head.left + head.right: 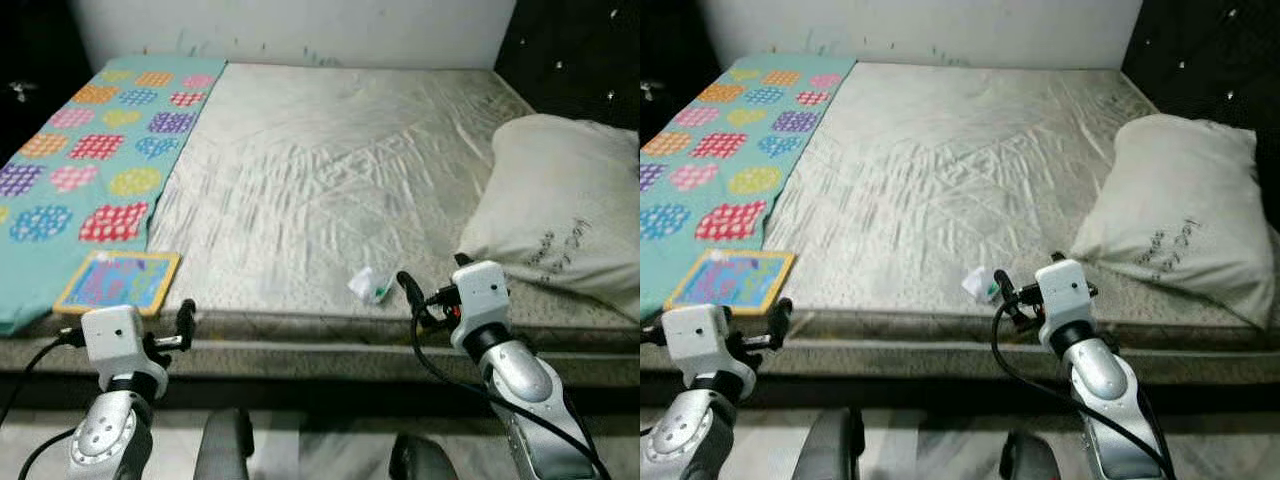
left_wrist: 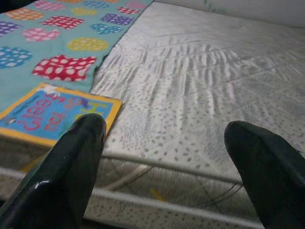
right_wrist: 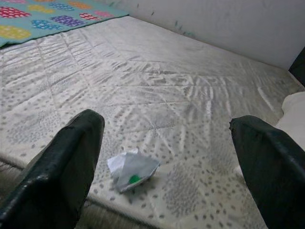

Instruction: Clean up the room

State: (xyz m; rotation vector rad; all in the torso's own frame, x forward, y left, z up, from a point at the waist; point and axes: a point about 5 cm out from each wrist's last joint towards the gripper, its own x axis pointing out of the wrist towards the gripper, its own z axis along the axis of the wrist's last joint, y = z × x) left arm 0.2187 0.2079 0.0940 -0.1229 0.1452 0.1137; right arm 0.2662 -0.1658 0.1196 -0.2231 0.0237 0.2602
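**Robot faces a bare mattress with both grippers raised**

A bare grey mattress [image 1: 330, 170] fills the scene, running away to a white wall [image 1: 300, 30]. A teal blanket [image 1: 90, 150] with coloured dotted patches covers its left side. On the blanket's near corner lies a picture book [image 1: 118, 281] with a yellow border, flat, close to the mattress edge. A white pillow [image 1: 565, 215] rests on the right side of the mattress.

Near the front edge, right of centre, lies a small crumpled white wrapper [image 1: 368, 286] with a green spot.

The right gripper [image 3: 167, 167] hovers at the near edge, just near and right of the wrapper, its fingers spread wide apart and not touching it. The left gripper [image 2: 162, 162] hovers at the near edge too, just in front of the book, its fingers also spread wide and holding nothing.
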